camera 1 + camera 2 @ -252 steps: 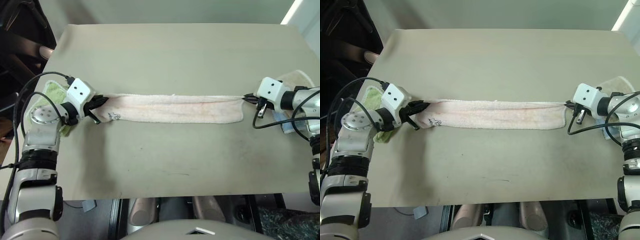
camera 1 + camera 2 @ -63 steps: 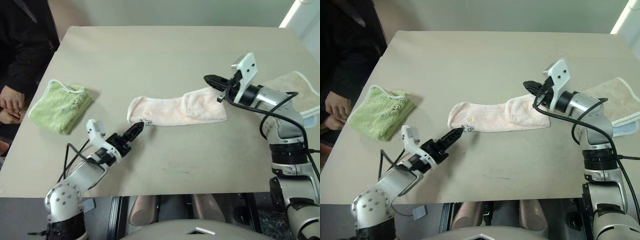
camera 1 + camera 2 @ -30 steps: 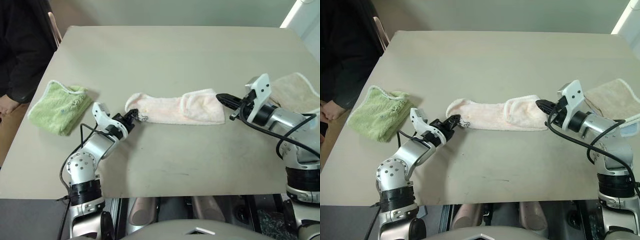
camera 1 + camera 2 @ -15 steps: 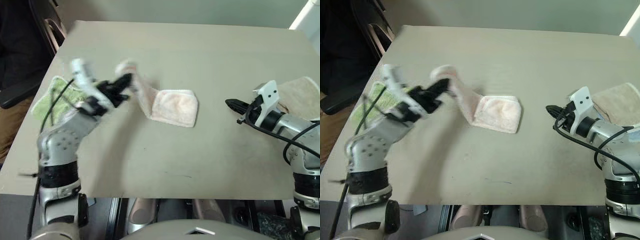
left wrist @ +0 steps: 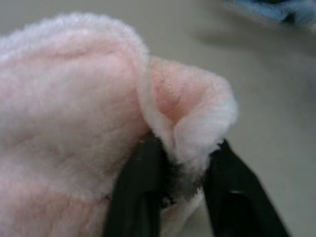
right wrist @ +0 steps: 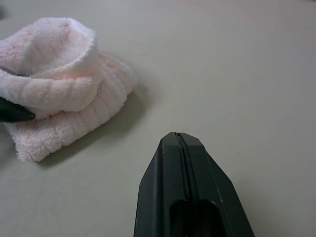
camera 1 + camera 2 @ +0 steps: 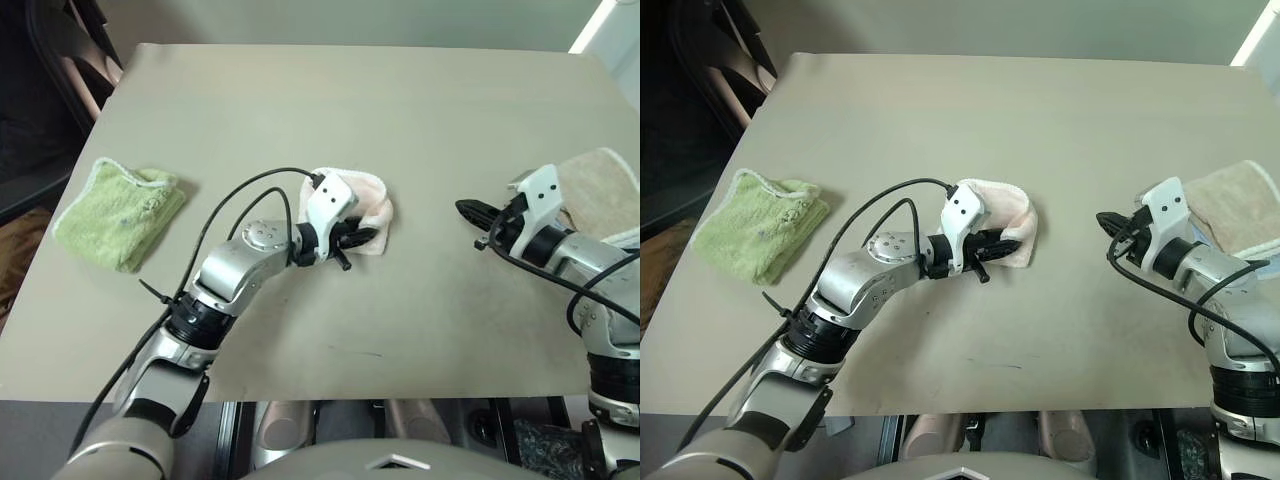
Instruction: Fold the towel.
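Note:
The pale pink towel (image 7: 365, 190) lies on the table as a compact, doubled-over bundle near the middle. My left gripper (image 7: 368, 236) reaches across its near side. In the left wrist view its two black fingers (image 5: 140, 192) stand apart, with a plump fold of the towel (image 5: 74, 98) lying between them. To the right, my right gripper (image 7: 465, 208) hovers a short way from the bundle and points at it. Its fingers (image 6: 176, 148) are pressed together with nothing in them. From that wrist the towel (image 6: 64, 98) shows as a rolled heap.
A lime-green cloth (image 7: 118, 210) lies folded near the table's left edge. At the right edge, behind my right arm, sits a beige cloth (image 7: 600, 185). The tan table (image 7: 400, 100) is bare at the back and front. A dark chair (image 7: 60, 60) stands off the far left corner.
My left gripper swung to the right, carrying the towel's lifted end over onto the rest, and its fingers have parted. The right gripper has moved a little and is shut.

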Available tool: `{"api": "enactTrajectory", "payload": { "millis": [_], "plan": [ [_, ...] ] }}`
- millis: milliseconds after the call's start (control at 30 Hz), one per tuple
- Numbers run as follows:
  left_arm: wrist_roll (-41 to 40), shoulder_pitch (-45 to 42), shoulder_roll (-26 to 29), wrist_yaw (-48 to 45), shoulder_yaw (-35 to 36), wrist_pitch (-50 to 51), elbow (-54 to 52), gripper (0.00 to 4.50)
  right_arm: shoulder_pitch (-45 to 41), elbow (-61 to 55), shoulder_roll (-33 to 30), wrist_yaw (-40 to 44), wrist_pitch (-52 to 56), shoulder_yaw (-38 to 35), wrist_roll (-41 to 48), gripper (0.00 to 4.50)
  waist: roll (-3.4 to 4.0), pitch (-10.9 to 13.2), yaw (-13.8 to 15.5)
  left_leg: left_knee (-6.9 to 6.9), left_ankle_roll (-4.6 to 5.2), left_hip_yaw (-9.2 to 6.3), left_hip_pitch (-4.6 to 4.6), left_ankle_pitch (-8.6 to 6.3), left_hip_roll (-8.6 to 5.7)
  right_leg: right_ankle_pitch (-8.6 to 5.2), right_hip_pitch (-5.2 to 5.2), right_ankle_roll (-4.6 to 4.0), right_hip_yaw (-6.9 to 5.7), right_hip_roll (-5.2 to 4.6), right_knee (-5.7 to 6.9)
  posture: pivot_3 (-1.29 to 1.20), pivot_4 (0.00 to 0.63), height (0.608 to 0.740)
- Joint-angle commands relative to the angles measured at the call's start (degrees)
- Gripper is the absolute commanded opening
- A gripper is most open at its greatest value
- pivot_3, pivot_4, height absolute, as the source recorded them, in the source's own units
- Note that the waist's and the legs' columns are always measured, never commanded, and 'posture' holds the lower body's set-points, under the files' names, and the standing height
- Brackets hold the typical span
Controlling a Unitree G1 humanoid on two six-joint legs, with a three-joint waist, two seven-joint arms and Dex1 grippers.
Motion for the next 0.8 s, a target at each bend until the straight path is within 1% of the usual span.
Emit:
{"api": "enactTrajectory", "payload": {
  "millis": [33, 67, 200, 233, 333, 400, 433, 500, 567, 600, 667, 767, 800],
  "plan": [
    [-2.80, 0.76, -1.20, -2.54, 5.05, 0.19, -3.26, 2.54, -0.03, -3.38, 0.08, -1.17, 0.28, -1.63, 0.83, 0.00, 0.00, 0.00, 0.00, 0.01, 0.01, 0.01, 0.00, -0.01, 0.00, 0.12, 0.01, -0.18, 0.00, -0.01, 0.00, 0.00, 0.150, 0.735],
    [-2.97, 0.98, -1.47, -2.88, 5.66, 0.47, -3.45, 2.91, -0.10, -3.44, 0.12, -1.27, 0.38, -1.58, 0.86, 0.00, 0.00, 0.00, -0.01, 0.01, 0.04, 0.03, 0.00, -0.02, 0.00, 0.14, 0.01, -0.22, 0.00, -0.01, -0.01, 0.00, 0.150, 0.735],
    [-6.10, 2.55, -3.17, -2.22, 12.45, -0.31, -5.94, 4.34, -2.90, -2.64, 1.12, -2.02, 0.08, -0.81, 1.00, 0.00, 0.00, 0.00, -0.01, 0.02, 0.05, 0.04, 0.00, -0.03, 0.00, 0.18, 0.02, -0.11, 0.00, -0.02, -0.01, 0.00, 0.150, 0.735],
    [-6.10, 2.73, -3.43, -2.16, 13.20, -0.57, -6.26, 4.47, -3.22, -2.57, 1.30, -2.13, 0.18, -0.83, 1.10, 0.00, 0.00, 0.00, -0.02, 0.02, 0.05, 0.05, 0.00, -0.03, 0.00, 0.19, 0.01, -0.10, 0.00, -0.02, -0.01, 0.00, 0.150, 0.735],
    [-3.65, 3.68, -3.11, -0.85, 17.19, -4.35, -6.25, 4.47, -5.82, -2.33, 3.17, -2.58, 0.31, 0.10, 1.77, 0.00, 0.01, -0.01, -0.04, 0.04, 0.07, 0.05, 0.03, -0.02, 0.01, 0.20, 0.02, -0.10, 0.00, -0.01, 0.02, 0.00, 0.150, 0.735],
    [-2.42, 3.48, -3.56, 2.25, 20.99, -6.23, -3.98, 4.47, -8.04, -2.35, 5.15, -2.61, 0.74, 1.84, 2.21, 0.00, 0.01, -0.01, -0.17, 0.06, 0.09, 0.05, 0.04, -0.01, 0.02, 0.20, 0.01, -0.10, 0.00, 0.00, 0.05, 0.00, 0.150, 0.735],
    [-1.08, 3.31, -3.56, 3.74, 22.17, -7.44, -2.50, 4.30, -9.24, -2.28, 6.39, -2.69, 0.96, 3.09, 2.16, 0.00, 0.01, -0.01, -0.21, 0.06, 0.10, 0.06, 0.06, 0.00, 0.02, 0.22, 0.00, -0.07, 0.00, 0.01, 0.05, 0.00, 0.150, 0.735],
    [1.74, 3.32, -3.20, 4.61, 22.17, -9.42, -0.55, 3.93, -10.94, -2.11, 8.38, -2.85, 1.24, 5.19, 1.65, 0.00, 0.01, -0.01, -0.38, 0.07, 0.15, 0.06, 0.12, 0.01, 0.04, 0.22, 0.01, 0.00, -0.01, 0.02, 0.05, 0.00, 0.150, 0.735],
    [3.65, 3.59, -3.02, 4.00, 21.21, -10.59, 0.28, 3.16, -11.76, -1.91, 9.61, -2.84, 1.30, 6.49, 1.31, 0.00, 0.01, -0.01, -0.35, 0.07, 0.43, 0.03, 0.13, -0.06, 0.05, 0.24, 0.02, -0.04, -0.04, 0.02, 0.05, 0.00, 0.150, 0.735],
    [5.18, 3.85, -2.77, 3.39, 19.97, -11.38, 0.72, 2.78, -12.25, -1.38, 10.50, -2.73, 1.05, 7.62, 1.05, 0.00, 0.01, -0.01, -0.19, 0.07, 0.54, 0.03, 0.12, -0.12, 0.05, 0.36, 0.02, -0.24, -0.04, 0.02, 0.04, 0.00, 0.150, 0.735],
    [7.26, 4.40, -2.89, 2.14, 17.70, -12.12, 1.39, 2.04, -13.31, 0.71, 12.55, -2.52, 0.34, 10.15, 0.31, 0.00, 0.01, -0.01, -0.06, 0.12, 0.66, 0.01, 0.05, -0.13, 0.05, 0.36, 0.03, -0.31, -0.05, 0.00, 0.02, 0.00, 0.150, 0.735],
    [9.68, 5.02, -3.29, 1.01, 14.89, -11.94, 3.32, 0.86, -14.18, 6.24, 14.79, -3.44, -0.74, 13.42, -2.85, 0.00, 0.01, -0.01, -0.03, 0.39, 0.70, 0.01, -0.06, -0.16, 0.04, 0.31, 0.03, -0.52, -0.08, -0.01, 0.02, 0.00, 0.150, 0.735],
    [12.18, 5.08, -2.88, 1.38, 13.01, -11.96, 5.14, 0.58, -14.05, 8.75, 15.62, -3.72, -0.72, 14.40, -3.70, 0.00, 0.01, -0.01, -0.03, 0.43, 0.75, 0.01, -0.10, -0.20, 0.04, 0.33, 0.01, -0.54, -0.09, -0.03, 0.01, 0.00, 0.150, 0.735]
  ]
}}
